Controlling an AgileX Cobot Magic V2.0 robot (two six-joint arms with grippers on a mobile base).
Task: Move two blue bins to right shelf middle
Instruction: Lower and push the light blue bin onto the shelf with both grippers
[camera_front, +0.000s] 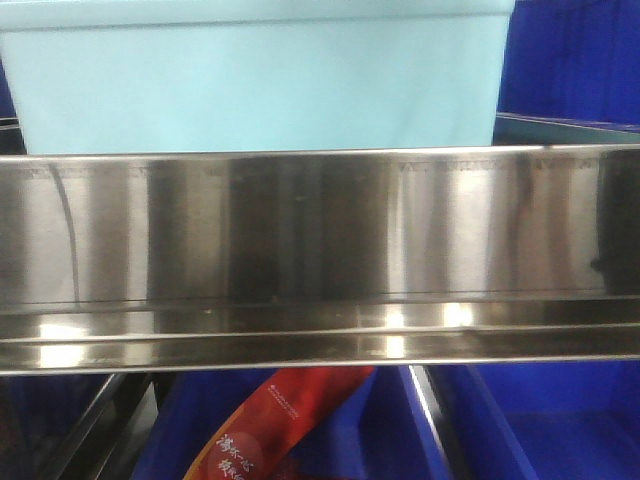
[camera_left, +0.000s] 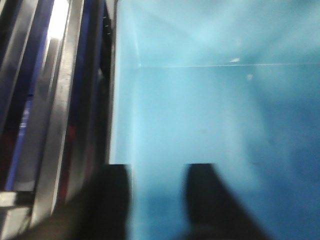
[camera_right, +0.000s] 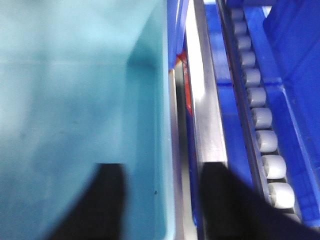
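Note:
One pale sky-blue bin (camera_front: 260, 90) sits just behind the tall shiny front lip of the steel shelf level (camera_front: 320, 230), filling the top left of the front view. The left wrist view looks down into the bin's interior (camera_left: 210, 110). My left gripper (camera_left: 156, 171) is open, one finger over the bin's left wall and the other inside. The right wrist view shows the bin's right part (camera_right: 75, 100). My right gripper (camera_right: 161, 170) is open and straddles the right wall, one finger inside and the other outside over the steel rail.
Dark blue bins stand behind at the upper right (camera_front: 570, 60) and on the level below (camera_front: 540, 420), where a red packet (camera_front: 290, 420) lies. A roller track (camera_right: 260, 120) and dark blue bins (camera_right: 295, 60) run right of the pale bin. Steel rails (camera_left: 55, 100) run on its left.

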